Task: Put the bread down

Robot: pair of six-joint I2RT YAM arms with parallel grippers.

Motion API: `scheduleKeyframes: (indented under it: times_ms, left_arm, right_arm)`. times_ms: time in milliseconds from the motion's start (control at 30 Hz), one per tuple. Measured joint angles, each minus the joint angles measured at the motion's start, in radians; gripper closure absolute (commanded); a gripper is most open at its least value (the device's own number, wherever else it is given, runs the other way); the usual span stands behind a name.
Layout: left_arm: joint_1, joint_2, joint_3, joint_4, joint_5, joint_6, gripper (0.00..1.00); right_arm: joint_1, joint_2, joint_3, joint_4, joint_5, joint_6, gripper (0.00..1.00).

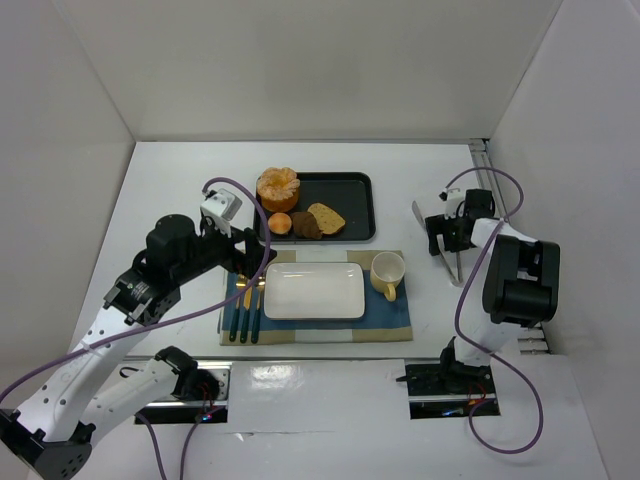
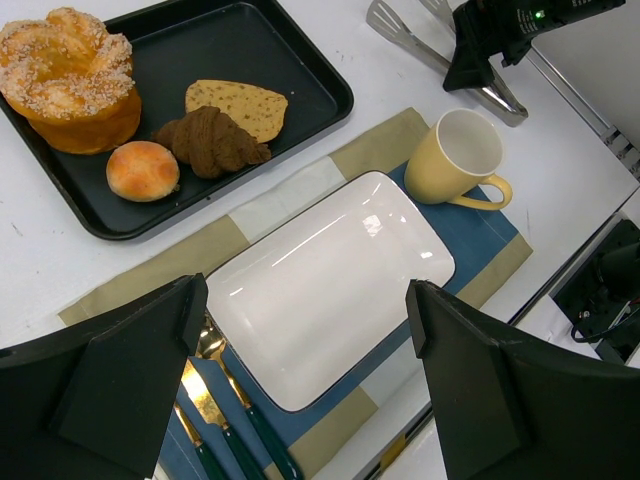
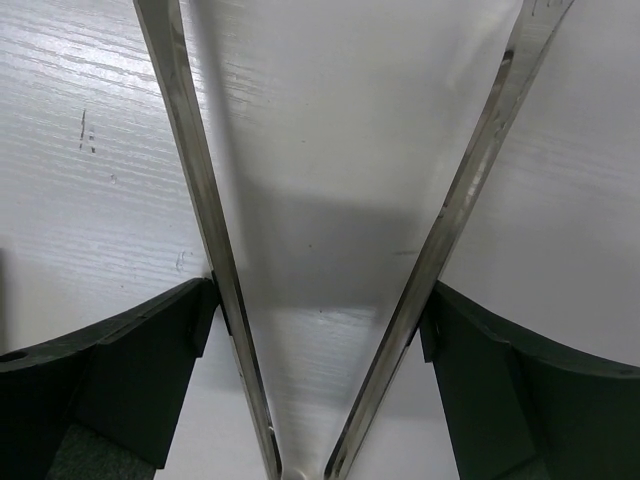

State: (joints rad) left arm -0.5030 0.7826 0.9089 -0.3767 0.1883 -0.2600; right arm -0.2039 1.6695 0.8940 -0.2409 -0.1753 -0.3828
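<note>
Bread (image 2: 213,140) lies on the black tray (image 2: 310,75), far to my right hand's (image 3: 320,330) left. That hand is spread around the tongs (image 3: 205,230), its 2 pads touching both arms. I should squeeze evenly near the hinge before lifting.

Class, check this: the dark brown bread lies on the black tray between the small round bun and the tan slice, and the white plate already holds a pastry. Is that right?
Not quite. The white plate is bare, as the left wrist view shows. The rest holds: the dark brown bread lies on the black tray between the small round bun and the tan slice.
</note>
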Motion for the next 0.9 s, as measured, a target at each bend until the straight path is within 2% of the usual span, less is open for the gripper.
scheduleKeyframes:
  times_ms: [167, 200, 300, 333, 533, 700, 900]
  left_arm:
    - [0.000, 0.000, 0.000, 0.000, 0.000, 0.000, 0.00]
    - [0.000, 0.000, 0.000, 0.000, 0.000, 0.000, 0.00]
    - [0.000, 0.000, 0.000, 0.000, 0.000, 0.000, 0.00]
    - [0.000, 0.000, -0.002, 0.001, 0.000, 0.000, 0.00]
    - [0.000, -0.001, -0.014, 0.000, 0.000, 0.000, 0.00]
    - [0.000, -0.001, -0.015, 0.000, 0.000, 0.000, 0.00]
    - [0.000, -0.001, -0.015, 0.000, -0.002, 0.000, 0.00]
  right_arm:
    - [-0.006, 0.010, 0.011, -0.014, -0.018, -0.001, 0.21]
    - [-0.008, 0.010, 0.011, -0.014, -0.019, -0.001, 0.28]
    - [-0.013, 0.013, 0.013, -0.015, -0.027, -0.005, 0.41]
    - [-0.015, 0.015, 0.017, -0.018, -0.028, -0.005, 0.49]
    - [-0.030, 0.016, 0.023, -0.022, -0.051, -0.008, 0.61]
    - [-0.032, -0.013, 0.022, -0.075, -0.074, -0.008, 0.78]
    - [-0.032, -0.100, 0.023, -0.122, -0.126, -0.008, 0.77]
